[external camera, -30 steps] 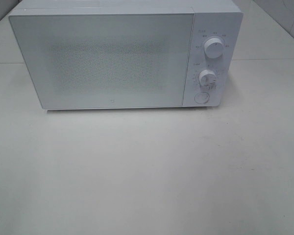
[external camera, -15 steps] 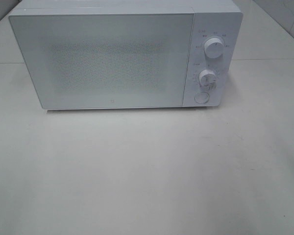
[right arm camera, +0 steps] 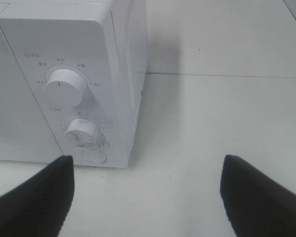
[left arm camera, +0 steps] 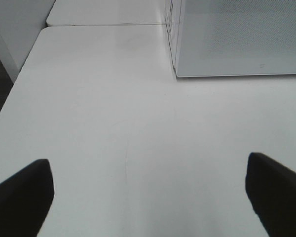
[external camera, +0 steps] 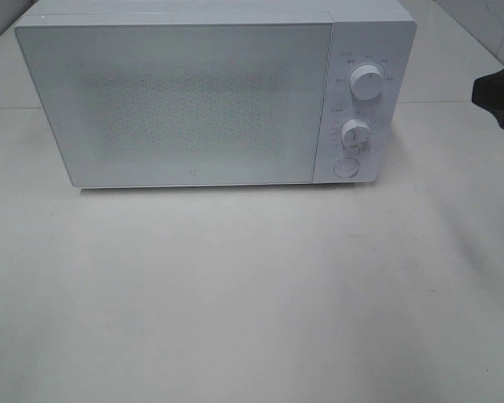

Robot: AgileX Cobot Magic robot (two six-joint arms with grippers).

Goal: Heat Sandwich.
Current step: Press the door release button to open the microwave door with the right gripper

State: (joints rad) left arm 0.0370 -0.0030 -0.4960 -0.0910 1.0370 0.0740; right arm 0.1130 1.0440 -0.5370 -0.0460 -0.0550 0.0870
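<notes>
A white microwave stands closed at the far side of the table. The right gripper hovers to the right of its knobs, fingers spread, holding nothing. The left gripper hangs spread wide and empty over the table, left of the microwave and nearer. The sandwich shows in no view, so where it is cannot be told.

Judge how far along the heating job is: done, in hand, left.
Done: unclear; the microwave door is shut and no sandwich shows, so it may be inside or unfetched. In hand: the open right gripper faces the control dials. Left: likely working those dials.
</notes>
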